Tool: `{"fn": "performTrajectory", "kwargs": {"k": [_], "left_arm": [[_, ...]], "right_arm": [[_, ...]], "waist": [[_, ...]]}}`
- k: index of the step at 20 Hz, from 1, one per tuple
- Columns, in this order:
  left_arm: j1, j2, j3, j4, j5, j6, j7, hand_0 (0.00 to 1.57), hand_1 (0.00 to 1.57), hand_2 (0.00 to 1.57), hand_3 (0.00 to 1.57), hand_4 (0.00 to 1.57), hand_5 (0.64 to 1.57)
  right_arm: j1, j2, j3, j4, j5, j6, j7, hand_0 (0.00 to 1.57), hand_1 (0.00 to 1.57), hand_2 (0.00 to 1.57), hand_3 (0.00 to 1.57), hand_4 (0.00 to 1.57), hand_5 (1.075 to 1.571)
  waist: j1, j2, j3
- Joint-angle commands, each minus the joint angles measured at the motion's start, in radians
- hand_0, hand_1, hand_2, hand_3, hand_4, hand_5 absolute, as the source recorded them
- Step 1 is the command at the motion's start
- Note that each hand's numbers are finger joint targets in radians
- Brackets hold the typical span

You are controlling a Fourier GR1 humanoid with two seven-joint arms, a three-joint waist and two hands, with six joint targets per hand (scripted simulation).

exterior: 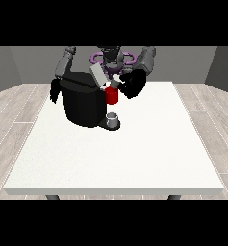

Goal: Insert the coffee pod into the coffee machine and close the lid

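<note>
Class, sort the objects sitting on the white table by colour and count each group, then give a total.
Black: 1, the boxy black coffee machine
Red: 1, the red cylindrical holder at the machine's front
Grey: 1, the small grey cup
Total: 3

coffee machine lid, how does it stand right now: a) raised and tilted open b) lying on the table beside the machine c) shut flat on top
a: the lid stands tilted up above the top of the black coffee machine, with the hand at the view's right close beside it, above the machine's red part.
</note>
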Motion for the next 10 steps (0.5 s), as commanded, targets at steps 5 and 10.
{"fn": "performTrajectory", "kwargs": {"k": [5, 10], "left_arm": [[-0.069, 0.037, 0.017, 0.017, 0.019, -0.049, 0.029, 1.45, 1.45, 1.47, 1.36, 0.65, 1.571], [-0.044, 0.024, 0.003, 0.014, -0.025, 0.066, -0.021, 1.43, 1.43, 1.45, 1.39, 0.6, 1.571]], "right_arm": [[-0.039, -0.013, -0.019, 0.073, 0.008, -0.009, -0.028, 0.0, 0.0, 0.0, 0.0, 0.26, 1.571], [-0.07, 0.01, -0.012, 0.045, -0.003, -0.014, -0.012, 0.0, 0.0, 0.0, 0.0, 0.27, 1.571]], "waist": [[0.01, 0.02, -0.0009], [-0.018, 0.055, -0.001]]}}
